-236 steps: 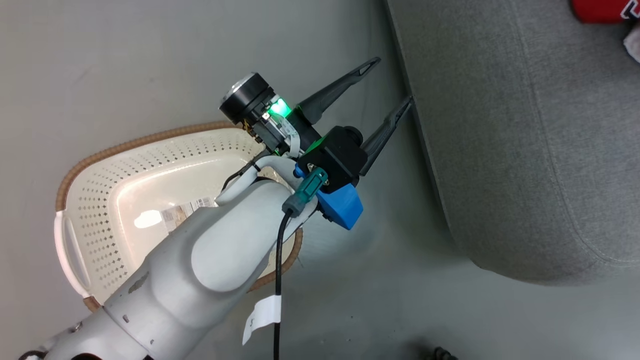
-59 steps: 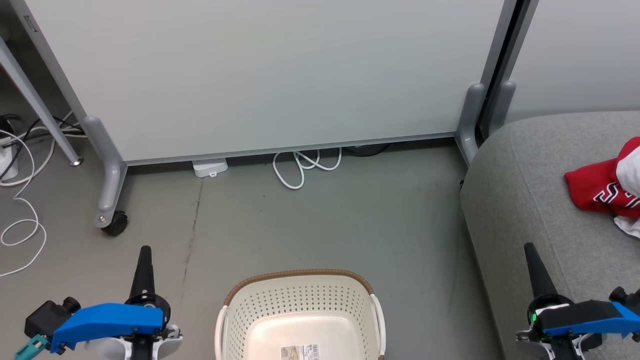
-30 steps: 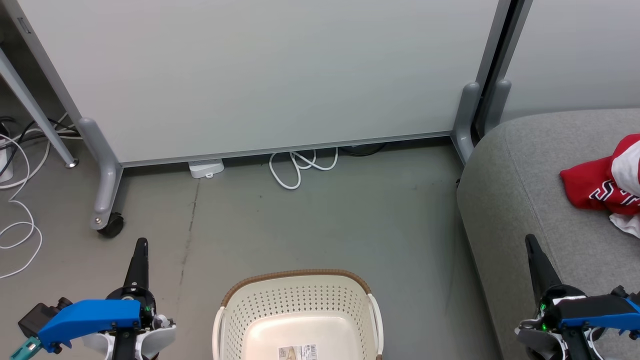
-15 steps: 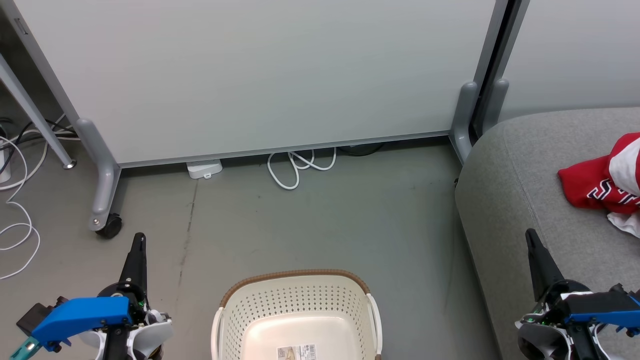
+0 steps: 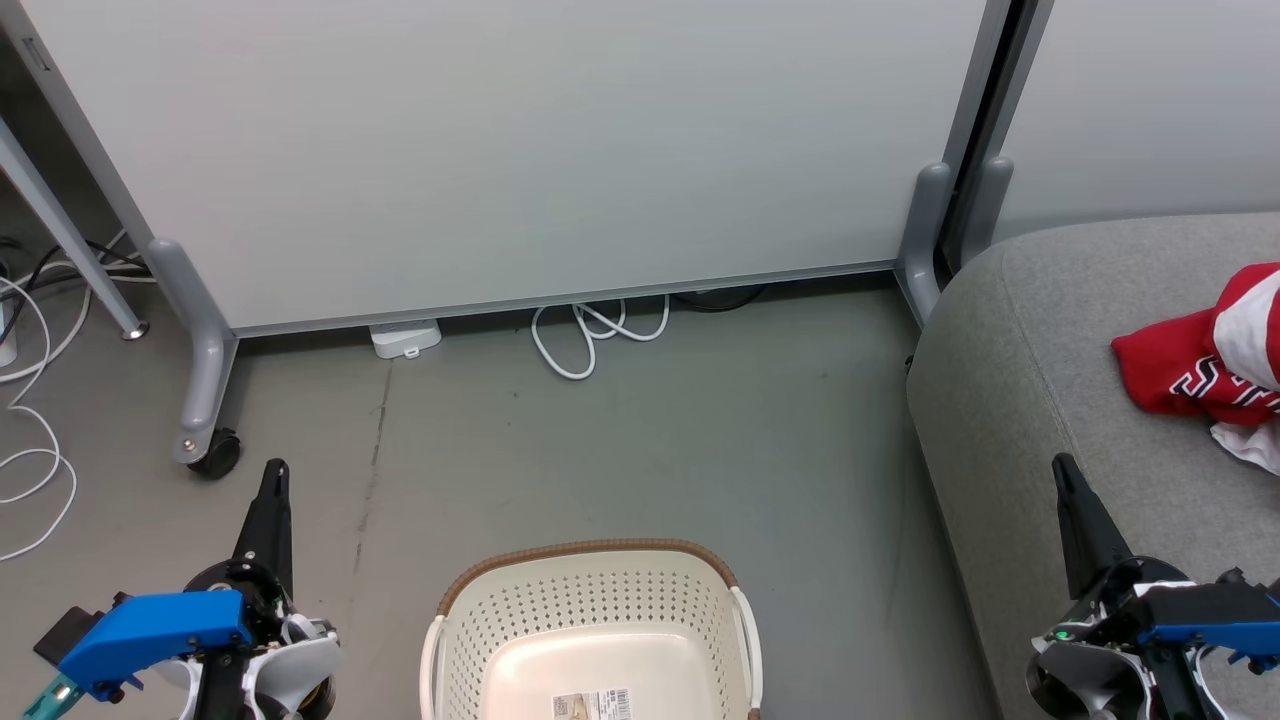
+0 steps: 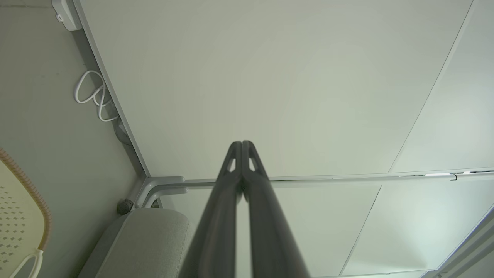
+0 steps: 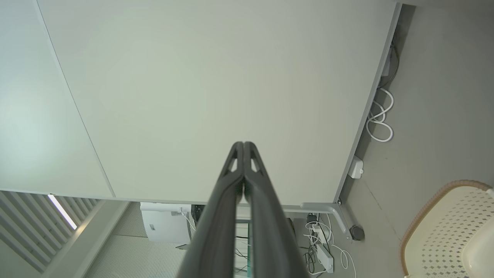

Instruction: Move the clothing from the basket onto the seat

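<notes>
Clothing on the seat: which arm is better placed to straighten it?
Right, probably. The right gripper sits over the seat, on the same side as the clothing; the left gripper is over the floor, past the basket. Both are shut, holding nothing.

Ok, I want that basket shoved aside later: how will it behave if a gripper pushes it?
The basket looks like thin perforated plastic, with a paper label showing inside, so probably light. On the smooth floor it should slide rather than tip, being wide and low. Its walls may flex if pinched.
</notes>
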### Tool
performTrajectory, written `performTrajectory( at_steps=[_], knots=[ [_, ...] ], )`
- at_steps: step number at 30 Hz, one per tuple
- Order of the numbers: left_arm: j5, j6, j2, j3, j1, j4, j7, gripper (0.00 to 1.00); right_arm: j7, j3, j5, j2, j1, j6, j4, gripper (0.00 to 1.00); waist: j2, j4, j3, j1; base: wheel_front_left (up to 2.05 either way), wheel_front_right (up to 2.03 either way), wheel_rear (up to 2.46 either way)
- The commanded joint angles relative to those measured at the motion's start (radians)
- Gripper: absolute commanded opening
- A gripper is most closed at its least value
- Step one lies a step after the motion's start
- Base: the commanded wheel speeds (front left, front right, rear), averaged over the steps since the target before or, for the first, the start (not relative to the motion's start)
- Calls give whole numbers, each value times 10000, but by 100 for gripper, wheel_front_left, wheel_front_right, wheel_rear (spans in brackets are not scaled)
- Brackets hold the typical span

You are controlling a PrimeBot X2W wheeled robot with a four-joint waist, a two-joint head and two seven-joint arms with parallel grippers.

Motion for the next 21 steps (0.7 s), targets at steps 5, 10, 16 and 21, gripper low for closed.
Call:
performTrajectory(
  at_steps=[5, 10, 16, 21],
  knots=[
    [-18, -41, -2, 35, -125, -41, 41, 0, 2, -16, 20, 5, -119, 4, -35, 0, 0, 0, 0, 0, 0, 0, 0],
    [-18, -41, -2, 33, -126, -41, 41, 0, 2, -16, 20, 5, -118, 4, -34, 0, 0, 0, 0, 0, 0, 0, 0],
    [-18, -41, -2, 33, -125, -41, 41, 0, 2, -16, 20, 5, -118, 4, -34, 0, 0, 0, 0, 0, 0, 0, 0],
    [-18, -41, -2, 33, -124, -41, 41, 0, 2, -16, 20, 5, -117, 4, -34, 0, 0, 0, 0, 0, 0, 0, 0]
  ],
)
